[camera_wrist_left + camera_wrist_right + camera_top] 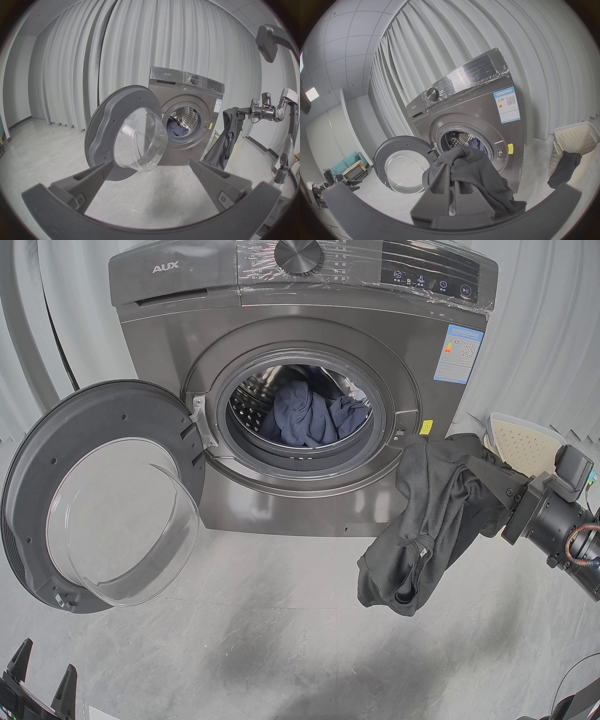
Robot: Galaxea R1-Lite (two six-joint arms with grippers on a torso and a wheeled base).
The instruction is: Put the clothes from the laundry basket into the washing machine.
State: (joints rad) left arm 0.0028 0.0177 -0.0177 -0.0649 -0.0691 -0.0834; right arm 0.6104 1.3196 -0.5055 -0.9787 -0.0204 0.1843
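Observation:
The grey washing machine [162, 334] stands with its round door [37, 490] swung open to the left. Navy clothes [306, 415] lie inside the drum. My right gripper [484, 468] is shut on a black garment [431, 515], held in the air just right of and below the drum opening, its folds hanging toward the floor. The right wrist view shows the right gripper [451, 178] clamped into the black garment [478, 172] in front of the opening. My left gripper [40, 671] is low at the near left, open and holding nothing [150, 164].
A cream laundry basket [525, 446] stands on the floor right of the machine, and a dark cloth [564, 168] hangs over the basket's rim [575, 137]. The open door juts out over the floor on the left. Curtains hang behind the machine.

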